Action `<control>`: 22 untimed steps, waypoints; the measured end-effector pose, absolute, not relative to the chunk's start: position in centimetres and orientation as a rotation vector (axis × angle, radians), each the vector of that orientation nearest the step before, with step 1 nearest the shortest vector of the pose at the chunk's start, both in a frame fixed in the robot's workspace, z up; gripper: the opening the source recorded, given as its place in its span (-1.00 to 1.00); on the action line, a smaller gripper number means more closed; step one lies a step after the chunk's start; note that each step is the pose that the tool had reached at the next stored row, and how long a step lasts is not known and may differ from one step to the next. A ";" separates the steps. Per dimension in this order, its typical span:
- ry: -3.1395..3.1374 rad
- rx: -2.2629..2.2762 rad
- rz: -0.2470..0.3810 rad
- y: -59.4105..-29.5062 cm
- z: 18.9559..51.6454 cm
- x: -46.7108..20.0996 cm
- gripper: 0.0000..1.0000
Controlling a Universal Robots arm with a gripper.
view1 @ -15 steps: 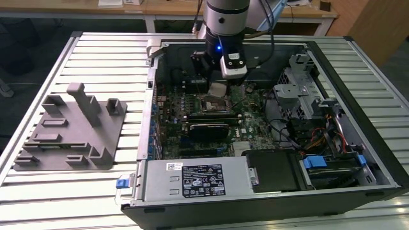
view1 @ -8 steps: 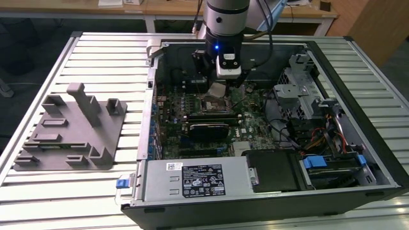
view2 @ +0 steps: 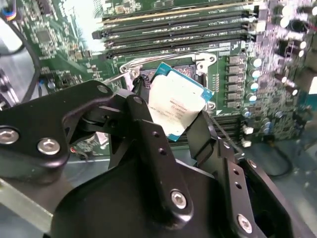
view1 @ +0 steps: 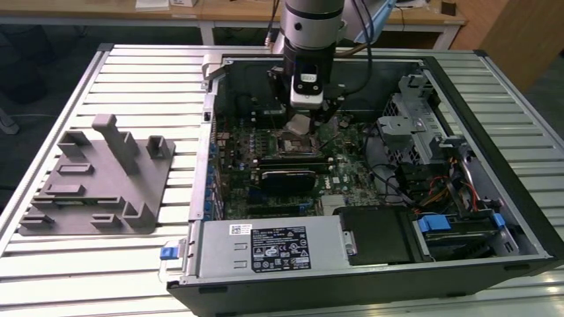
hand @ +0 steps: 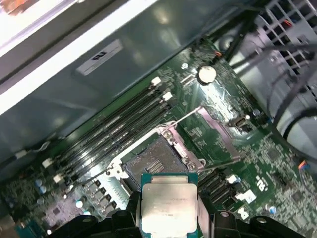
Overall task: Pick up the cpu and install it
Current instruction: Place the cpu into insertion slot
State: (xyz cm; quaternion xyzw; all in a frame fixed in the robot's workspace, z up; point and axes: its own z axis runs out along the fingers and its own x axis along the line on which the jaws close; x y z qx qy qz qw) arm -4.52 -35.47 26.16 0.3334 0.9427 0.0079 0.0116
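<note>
The claw (view1: 300, 123) hung inside the open computer case (view1: 210, 125), which lay on its side on the slatted bench (view1: 132, 72). It was closed narrowly on the cpu (view1: 298, 125), one finger on each of two opposite edges. In both wrist views the chip's pale metal top faced outward between the black fingers (view2: 143, 106).

The task's thing was therefore in the claw and off the board. The relation that mattered was the socket (hand: 153, 166), which lay just below and slightly ahead of the fingertips, near but apart from the chip. In the first wrist view its pin field was bare. Its metal load frame (hand: 218, 136) stood swung open to one side, with the thin lever (hand: 181, 119) raised. Nothing sat in the socket.

The cpu looked tilted rather than flat to the motherboard (view1: 344, 178). Its edges appeared turned out of line with the socket's edges, as far as I could judge from these angles.

The memory slots (hand: 114, 129) ran alongside the socket, on both sides of it. The case also held a power supply (view1: 264, 247), well away from the claw. A grey fixture (view1: 97, 178) sat outside the case on the bench, far from the claw at the exterior view's left, with no chip visible on it.
</note>
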 end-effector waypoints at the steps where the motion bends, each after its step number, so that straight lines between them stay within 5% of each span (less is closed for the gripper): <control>1: 2.930 1.066 0.024 -35.5 26.2 -4.5 0.08; 22: 2.682 1.585 0.017 -35.5 26.0 -4.5 0.08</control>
